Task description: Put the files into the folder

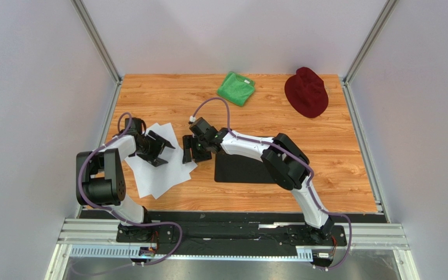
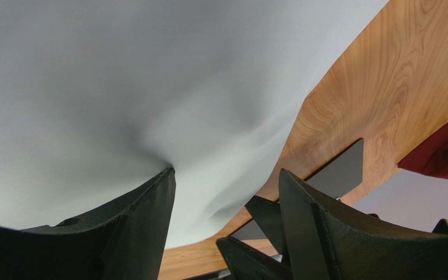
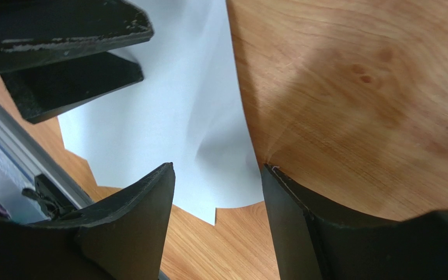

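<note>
The files (image 1: 157, 175) are white sheets fanned out on the left of the wooden table. My left gripper (image 1: 164, 150) is open, low over them. In the left wrist view the paper (image 2: 121, 87) fills the left of the frame and buckles up between the spread jaws of the left gripper (image 2: 226, 172). My right gripper (image 1: 188, 150) is open too, at the sheets' right edge. In the right wrist view that paper edge (image 3: 197, 116) lies between the jaws of the right gripper (image 3: 216, 169). The folder (image 1: 239, 169), a flat black board, lies to the right, partly under the right arm.
A green cloth (image 1: 236, 88) and a dark red hat (image 1: 306, 91) lie at the far edge of the table. Grey walls close in both sides. The two grippers face each other, a short gap apart. A metal rail (image 1: 232, 236) runs along the near edge.
</note>
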